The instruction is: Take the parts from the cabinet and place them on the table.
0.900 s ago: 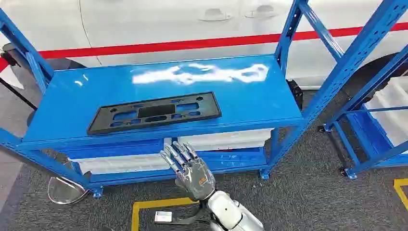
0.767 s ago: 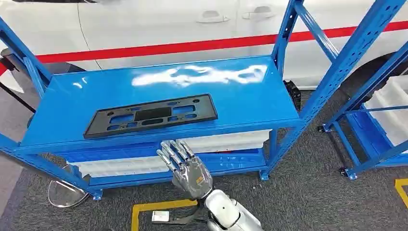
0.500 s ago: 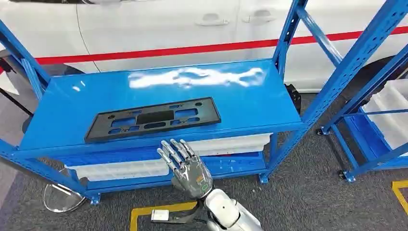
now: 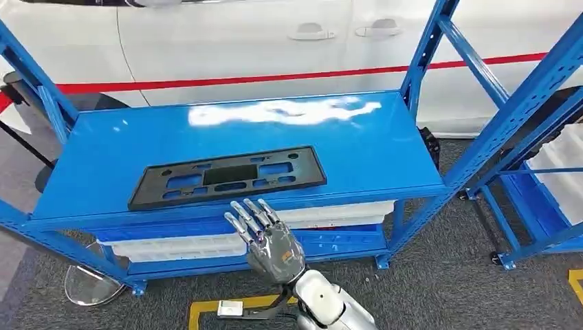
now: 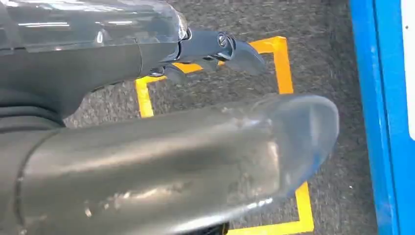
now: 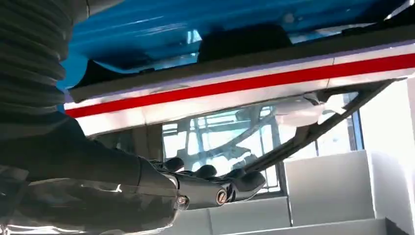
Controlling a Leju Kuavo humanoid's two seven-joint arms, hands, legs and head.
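Grey carpet (image 4: 440, 275) with yellow floor tape (image 5: 286, 63) lies under a blue rack (image 4: 385, 148) parked by a white car (image 4: 227, 41). From there, the right hand (image 4: 265, 240) is raised in front of the rack's edge, fingers (image 4: 244, 214) spread and holding nothing, seemingly poised to reach up. Just above it the black part (image 4: 227, 176) lies flat near the front edge of the shelf, within easy reach. The left hand (image 5: 161, 127) hangs over the floor, fingers loosely extended, empty.

No legible text, labels, brands or numbers in any view; small white tag (image 4: 229, 309) at right wrist unreadable.
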